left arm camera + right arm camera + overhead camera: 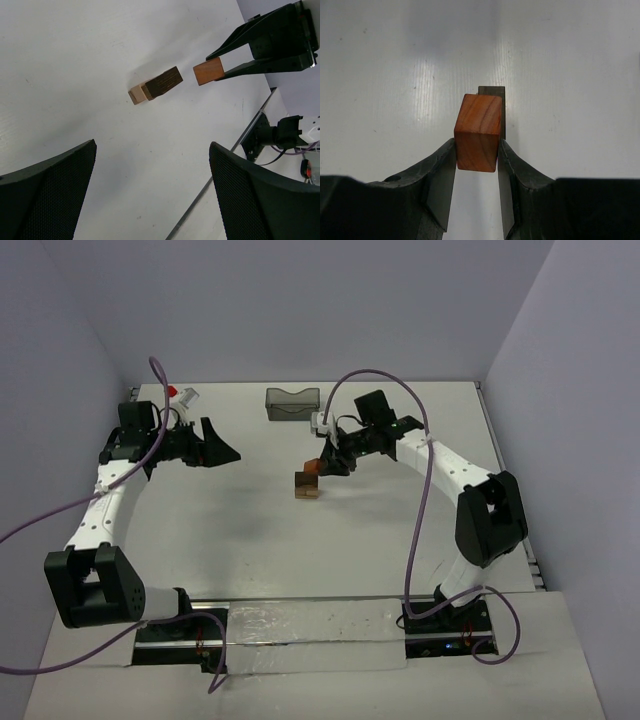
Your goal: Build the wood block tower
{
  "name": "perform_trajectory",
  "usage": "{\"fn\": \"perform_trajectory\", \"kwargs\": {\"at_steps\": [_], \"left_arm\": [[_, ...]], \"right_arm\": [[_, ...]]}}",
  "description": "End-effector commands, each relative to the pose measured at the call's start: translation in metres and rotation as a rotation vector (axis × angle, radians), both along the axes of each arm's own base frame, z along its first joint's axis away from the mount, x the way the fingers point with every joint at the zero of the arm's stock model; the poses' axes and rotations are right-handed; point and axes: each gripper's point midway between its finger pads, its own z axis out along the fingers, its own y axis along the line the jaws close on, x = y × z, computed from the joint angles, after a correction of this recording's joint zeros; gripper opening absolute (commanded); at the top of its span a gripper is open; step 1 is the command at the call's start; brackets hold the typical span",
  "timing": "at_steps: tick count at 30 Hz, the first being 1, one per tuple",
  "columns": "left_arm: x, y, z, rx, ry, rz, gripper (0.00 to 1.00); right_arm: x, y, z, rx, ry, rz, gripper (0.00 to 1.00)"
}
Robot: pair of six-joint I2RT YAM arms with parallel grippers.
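Observation:
My right gripper (324,464) is shut on a reddish-brown block (313,468) and holds it just above and behind a small stack on the white table. The stack is a dark brown block (303,480) on a light tan block (305,492). In the right wrist view the reddish-brown block (477,132) sits between my fingertips (445,160), with the dark brown block (499,102) behind it. The left wrist view shows the tan block (135,94), the dark block (163,82) and the held block (207,71). My left gripper (218,446) is open and empty, far left of the stack.
A dark translucent bin (292,402) stands at the back of the table behind the stack. A small red and white object (183,394) lies at the back left near the left arm. The table's right edge (220,170) shows in the left wrist view.

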Motion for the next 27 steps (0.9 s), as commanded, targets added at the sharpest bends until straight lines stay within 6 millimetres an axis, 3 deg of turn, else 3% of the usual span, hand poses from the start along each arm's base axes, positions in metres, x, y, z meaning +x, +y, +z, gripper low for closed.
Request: {"fn": "perform_trajectory", "kwargs": {"at_steps": [1,11,27], "left_arm": [[0.009,0.000,0.020,-0.007,-0.062,-0.015,0.99],[0.010,-0.002,0.017,-0.022,-0.046,-0.021,0.99],[0.004,-0.006,0.022,-0.039,-0.058,-0.058,0.99]], "right_arm": [[0.004,0.005,0.003,-0.020,-0.055,0.030,0.02],[0.002,0.012,-0.012,-0.055,-0.058,0.066,0.05],[0.005,0.027,-0.018,-0.065,-0.054,0.093,0.09]]}}
